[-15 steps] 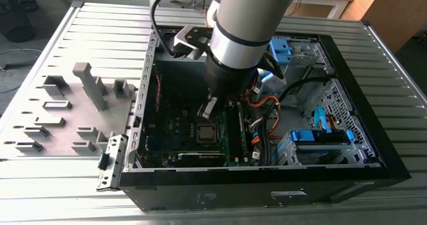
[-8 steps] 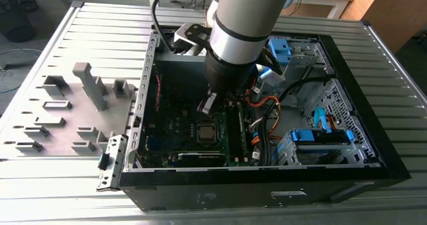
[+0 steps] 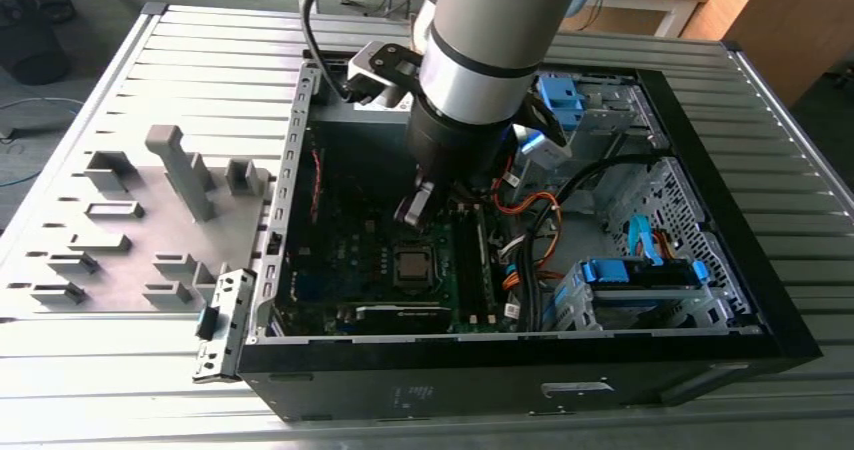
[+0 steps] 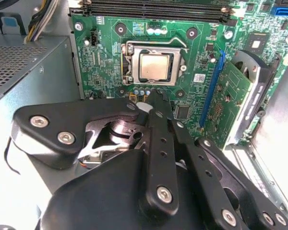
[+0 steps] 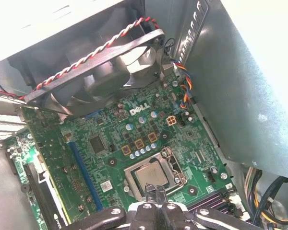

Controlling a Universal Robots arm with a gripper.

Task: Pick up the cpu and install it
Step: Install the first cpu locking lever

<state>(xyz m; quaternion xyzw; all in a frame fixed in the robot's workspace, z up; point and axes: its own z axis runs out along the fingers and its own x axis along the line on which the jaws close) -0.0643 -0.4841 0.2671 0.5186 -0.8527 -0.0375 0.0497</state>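
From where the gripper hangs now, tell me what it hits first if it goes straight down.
Probably the cpu seated in its socket frame on the motherboard; the gripper points almost straight at it with nothing visible in between, though depth is unclear.

One cpu (image 4: 156, 66) sits in one socket frame (image 4: 154, 46) just beyond the one gripper (image 4: 156, 98), with one case fan (image 5: 110, 72) and three yellow-topped chokes (image 5: 139, 143) farther past it.

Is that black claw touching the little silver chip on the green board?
Apart. In the second wrist view the gripper ends short of the cpu, with green board showing between them.
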